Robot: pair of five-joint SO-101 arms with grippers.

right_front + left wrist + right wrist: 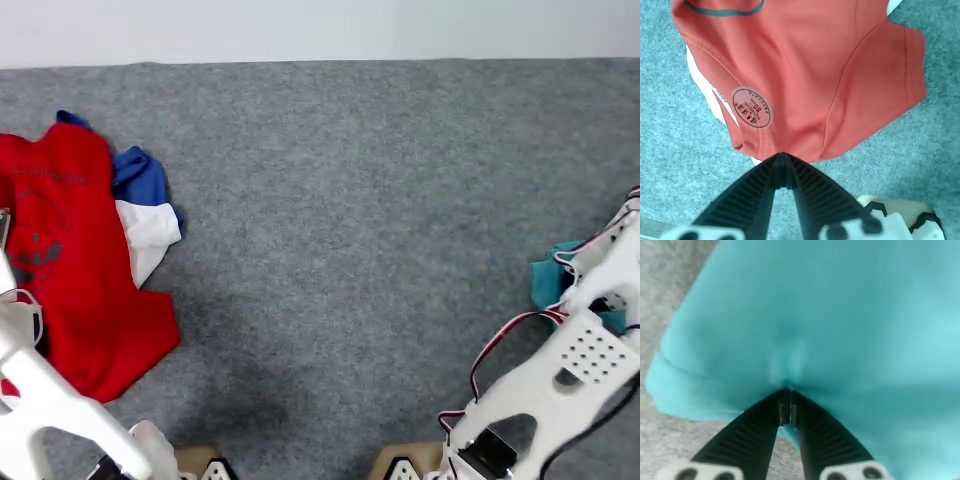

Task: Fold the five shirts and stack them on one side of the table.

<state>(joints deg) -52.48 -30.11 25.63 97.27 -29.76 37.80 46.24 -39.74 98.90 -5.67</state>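
Left claw (782, 162) is sitting pressed together, fingers (750, 192) meeting at the tips and hovering empty above the edge of the red shirt (805, 75). Red shirt is lying spread at the left side of the desk (360, 200) in the high view, mostly flat, dark print facing up. A round sticker (752, 107) is showing on it just beyond the claw tips. White shirt (150, 235) is poking out from under the red one on its right side, and blue shirt (140, 178) is lying crumpled on the far side of the white, touching both. White cloth is also peeking out past the red hem beside the claw in the left wrist view

Right claw (786, 402) is also sitting pressed together, pinching the teal shirt (830, 315); cloth is puckering right at the tips. Teal shirt is sitting at the desk's right edge in the high view, mostly hidden behind the right arm (560, 380), well apart from the other three. Left arm (40, 400) is standing over the near-left corner, overlapping the red shirt's lower edge
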